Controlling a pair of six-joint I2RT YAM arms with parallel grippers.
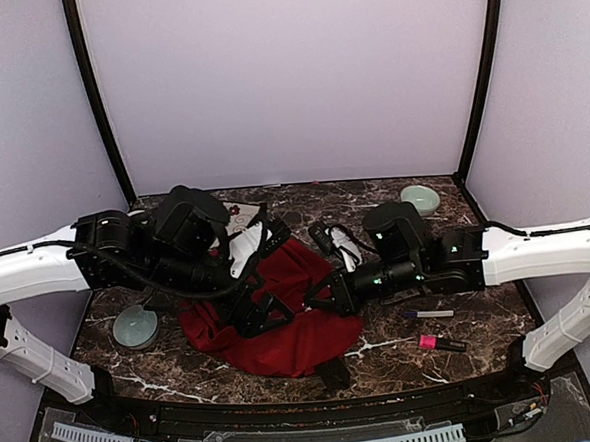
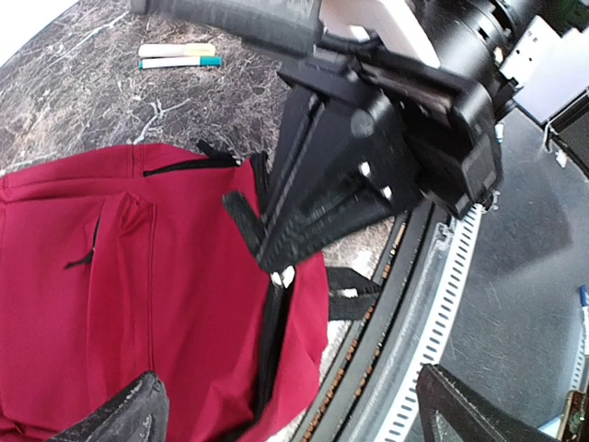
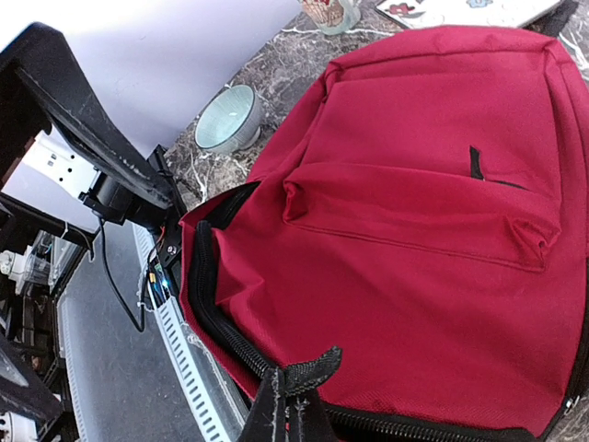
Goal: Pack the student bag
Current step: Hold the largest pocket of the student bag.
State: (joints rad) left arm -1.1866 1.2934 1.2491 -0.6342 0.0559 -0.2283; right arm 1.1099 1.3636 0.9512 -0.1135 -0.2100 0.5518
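Note:
The student bag [image 1: 281, 317] is a dark-red backpack lying flat in the middle of the table, its black main zip toward the near edge. It takes up the lower left of the left wrist view [image 2: 129, 295] and fills the right wrist view [image 3: 433, 221]. My right gripper [image 1: 327, 293] is shut on a black zip pull [image 3: 345, 361] at the bag's near edge, fingertips pinched together [image 3: 290, 405]. The left wrist view shows it too [image 2: 281, 262]. My left gripper [image 1: 253, 309] hovers open over the bag's left part, its fingers [image 2: 120, 414] spread wide and empty.
A pale green bowl [image 1: 136, 328] sits left of the bag and another [image 1: 420, 198] at the back right. Two pens [image 1: 428, 314] [image 1: 441, 343] lie right of the bag. A white printed item [image 1: 240, 219] lies behind it. The table's front rail [image 2: 433, 304] is close.

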